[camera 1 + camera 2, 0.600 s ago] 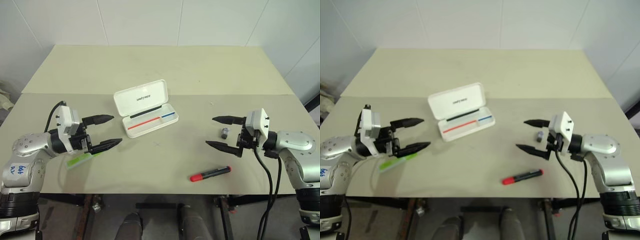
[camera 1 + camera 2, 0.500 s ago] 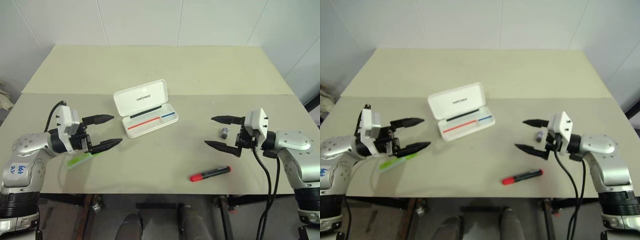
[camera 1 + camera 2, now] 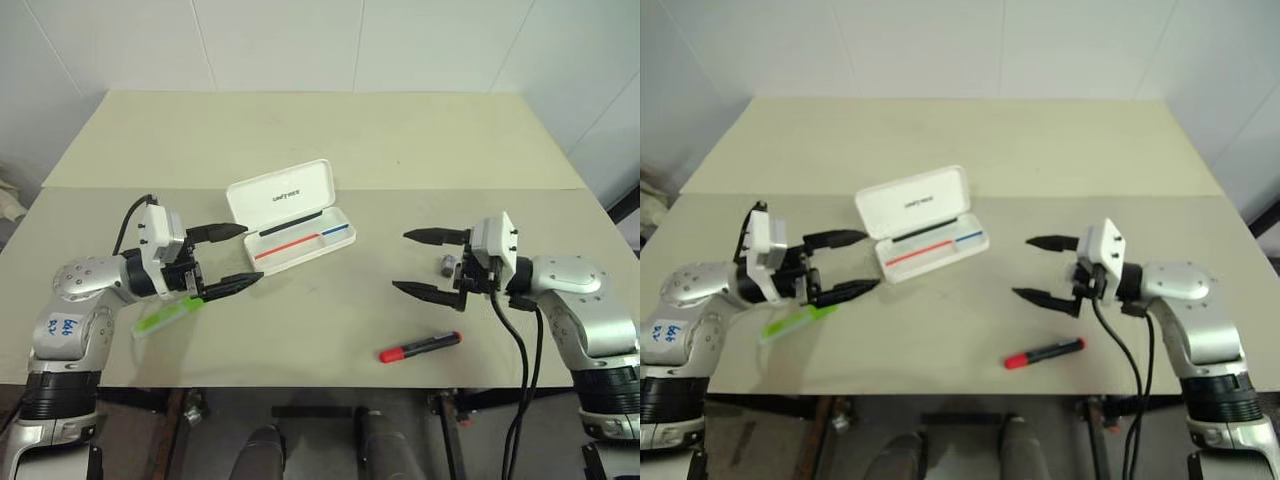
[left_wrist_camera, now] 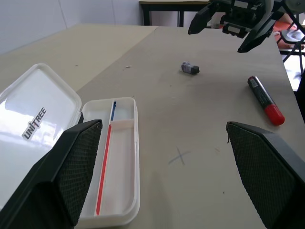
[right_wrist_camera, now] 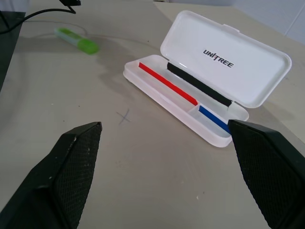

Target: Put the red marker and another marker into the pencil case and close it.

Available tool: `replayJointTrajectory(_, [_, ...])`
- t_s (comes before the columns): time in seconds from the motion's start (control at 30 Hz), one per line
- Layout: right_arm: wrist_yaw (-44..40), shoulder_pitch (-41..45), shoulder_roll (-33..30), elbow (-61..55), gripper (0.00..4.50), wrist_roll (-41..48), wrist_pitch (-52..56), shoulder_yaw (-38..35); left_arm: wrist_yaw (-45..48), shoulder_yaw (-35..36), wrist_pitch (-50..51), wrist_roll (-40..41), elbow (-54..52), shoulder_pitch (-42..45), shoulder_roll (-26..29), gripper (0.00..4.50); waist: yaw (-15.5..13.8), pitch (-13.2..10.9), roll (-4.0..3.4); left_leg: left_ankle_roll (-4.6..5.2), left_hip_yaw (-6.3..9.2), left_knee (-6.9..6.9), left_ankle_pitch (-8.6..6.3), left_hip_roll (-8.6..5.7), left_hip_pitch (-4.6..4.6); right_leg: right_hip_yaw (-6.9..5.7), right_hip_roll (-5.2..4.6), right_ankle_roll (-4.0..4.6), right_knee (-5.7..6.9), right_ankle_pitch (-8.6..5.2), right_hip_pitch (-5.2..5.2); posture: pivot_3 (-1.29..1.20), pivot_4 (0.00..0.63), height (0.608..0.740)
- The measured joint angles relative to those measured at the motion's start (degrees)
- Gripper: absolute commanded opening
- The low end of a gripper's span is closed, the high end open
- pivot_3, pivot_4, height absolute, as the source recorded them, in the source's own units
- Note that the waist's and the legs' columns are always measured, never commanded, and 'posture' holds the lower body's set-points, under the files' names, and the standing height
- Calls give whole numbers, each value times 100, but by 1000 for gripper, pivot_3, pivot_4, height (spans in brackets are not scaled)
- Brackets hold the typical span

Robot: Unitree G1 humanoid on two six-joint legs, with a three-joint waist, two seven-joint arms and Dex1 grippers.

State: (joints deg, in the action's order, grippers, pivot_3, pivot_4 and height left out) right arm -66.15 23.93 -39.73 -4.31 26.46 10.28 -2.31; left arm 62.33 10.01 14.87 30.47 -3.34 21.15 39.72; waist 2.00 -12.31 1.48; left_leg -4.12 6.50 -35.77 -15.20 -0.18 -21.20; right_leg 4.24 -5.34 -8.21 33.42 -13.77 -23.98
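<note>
1. The case (image 5: 224,67) was of white, glossy, smooth plastic.
2. The table (image 3: 330,140) had a matt beige surface.
3. The fingers (image 4: 66,176) showed a black, finely textured face.
4. The red marker (image 3: 421,347) looked like smooth plastic.

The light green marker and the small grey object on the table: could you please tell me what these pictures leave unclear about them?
- Light green marker: in the left eye view the left gripper and its arm cover one end; in the right wrist view it lies far off, so no markings can be read.
- Small grey object: too small in every view to identify; in the left eye view it sits right beside the right gripper.
</note>
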Motion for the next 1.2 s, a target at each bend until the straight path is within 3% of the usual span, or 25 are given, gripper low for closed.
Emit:
replayJointTrajectory(0.07, [-15,172,86,0,4500,-2,1,101,19,-82,0,-2,107,121,-107,3588,-10,0,0,0,1,-1,0,0,1,-1,1,-16,2,9,0,0,150,740])
replayJointTrajectory(0.23, [-56,272,224,-11,4500,0,82,252,39,-401,-5,-109,314,319,-260,1887,-29,0,0,0,1,1,0,-1,-3,-1,0,-45,-4,24,0,0,150,740])
replayJointTrajectory(0.63, [69,282,613,-465,4500,73,221,428,-560,-1336,-657,-1718,1290,691,-517,1887,-22,0,0,0,1,3,0,0,0,-1,2,-54,0,29,-1,0,150,740])
replayJointTrajectory(0.87, [78,284,670,-467,4500,63,217,447,-859,-1379,-629,-2007,1595,804,-626,1887,-38,0,0,0,3,2,0,-1,-3,-2,0,-56,-2,30,-1,0,150,740])
replayJointTrajectory(1.2, [-57,285,620,-462,4500,63,211,435,-568,-1528,-605,-2164,1845,1019,-575,1887,-30,0,0,0,2,2,0,-1,-1,-2,1,-56,1,30,-1,0,150,740])
